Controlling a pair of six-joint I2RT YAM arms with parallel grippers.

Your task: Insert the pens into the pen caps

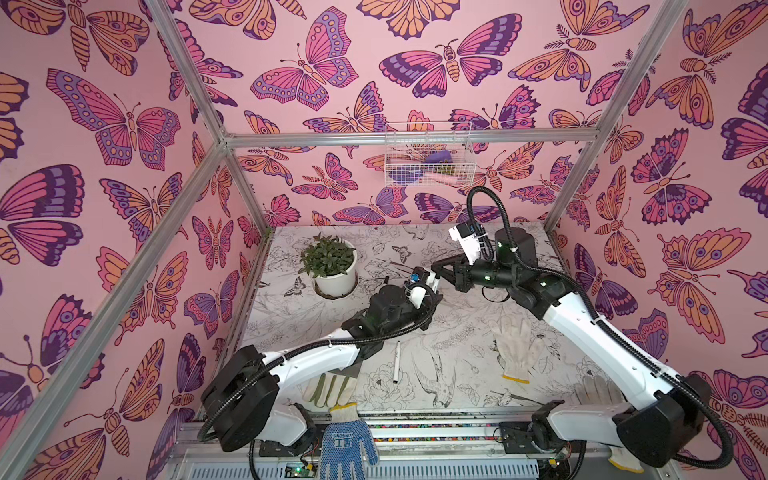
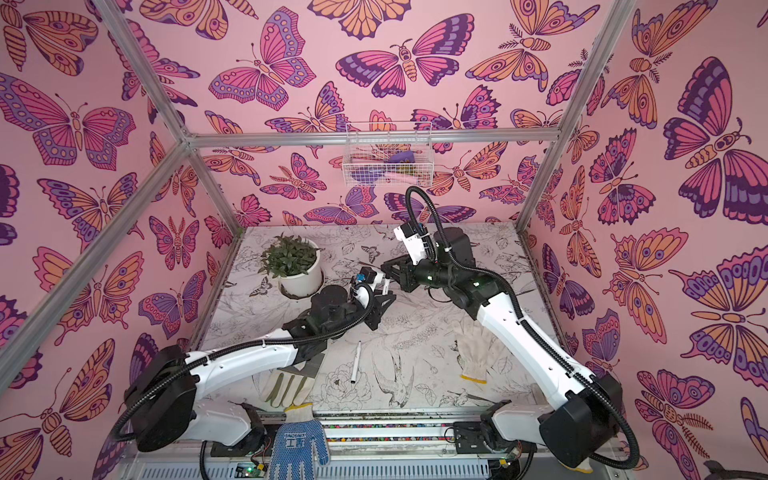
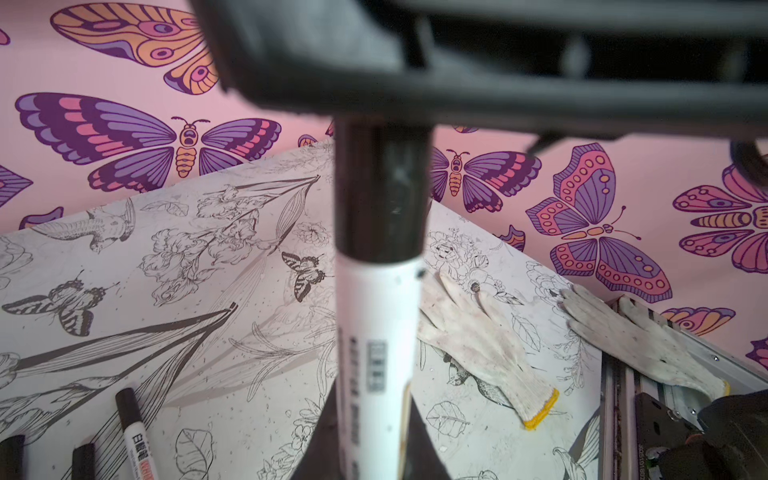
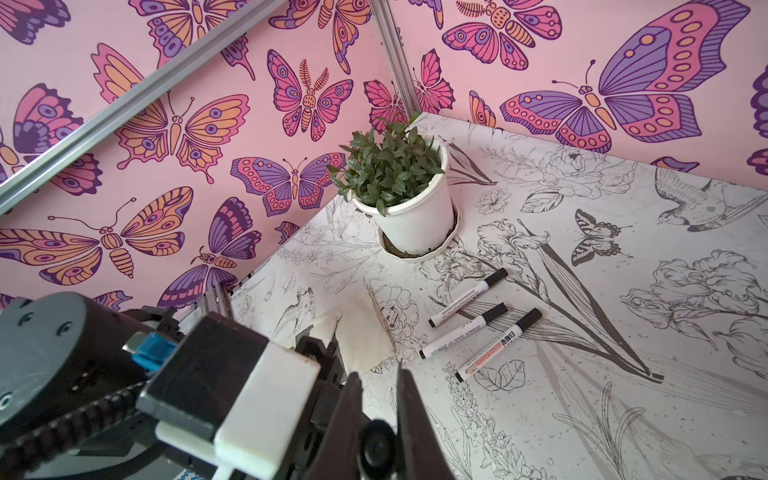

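- The pen (image 3: pixel 376 324), white with blurred dark print, wears a black cap (image 3: pixel 380 195); the left gripper (image 3: pixel 370 440) is clamped on its barrel, above the desk's (image 1: pixel 461 316) middle.
- The cap's far end vanishes behind the blurred right gripper (image 4: pixel 378 374), whose jaws stand a slit apart; whether they pinch it cannot be told.
- Three capped pens (image 4: pixel 463 331) lie toward the rear left corner, a fifth pen (image 1: pixel 396 361) near the front edge.

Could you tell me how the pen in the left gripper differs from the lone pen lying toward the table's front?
The held pen wears a black cap; the lone pen shows a bare dark tip. The left gripper clamps the held pen above the table; the lone pen lies flat on it, untouched. Both have white barrels.
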